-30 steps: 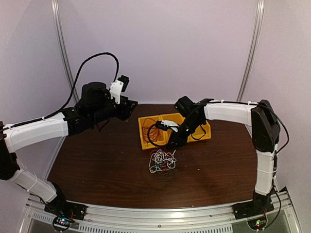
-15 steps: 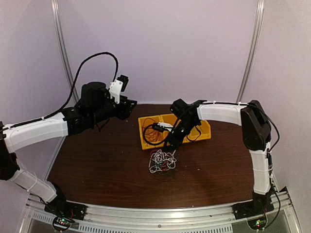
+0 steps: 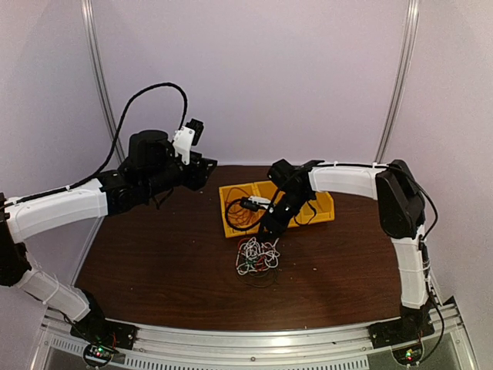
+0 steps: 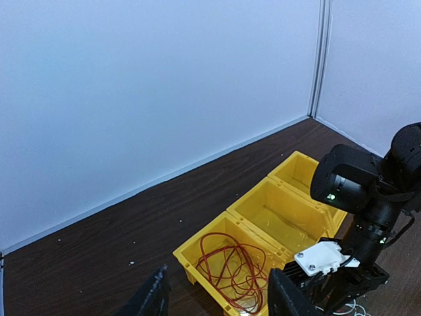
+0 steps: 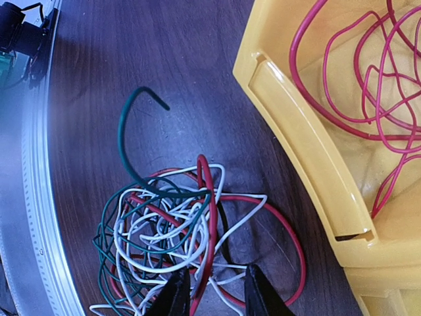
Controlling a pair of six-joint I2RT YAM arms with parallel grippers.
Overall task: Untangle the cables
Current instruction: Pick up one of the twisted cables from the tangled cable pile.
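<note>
The right arm has swung to the left and toward the near side since one second ago. Its right gripper [image 5: 214, 296] was over the yellow bin [image 3: 224, 210] and now hangs at the near edge of this bin, just above the clump of cables [image 3: 258, 256]. The left arm has not changed its place.

The clump lies on the dark wooden table [image 3: 146, 262], just beside the near wall of the bin. It is made of red, white and dark green-looking wires, looped through one another. One dark green wire [image 5: 122, 135] stands out of the clump and ends in a hook shape. A thick red strand [image 5: 209, 217] goes up through the middle of the clump and passes between the two fingertips of the right gripper. The jaws stand apart, not closed on it – whether a fingertip touches a wire I cannot tell.

One separate red cable [image 4: 227, 263] lies coiled inside the bin, in its left end compartment. The other two compartments are behind the right arm in the top view.

The left gripper [image 4: 217, 297] is held high over the far left part of the table – its fingers are spread and nothing is between them.
</note>
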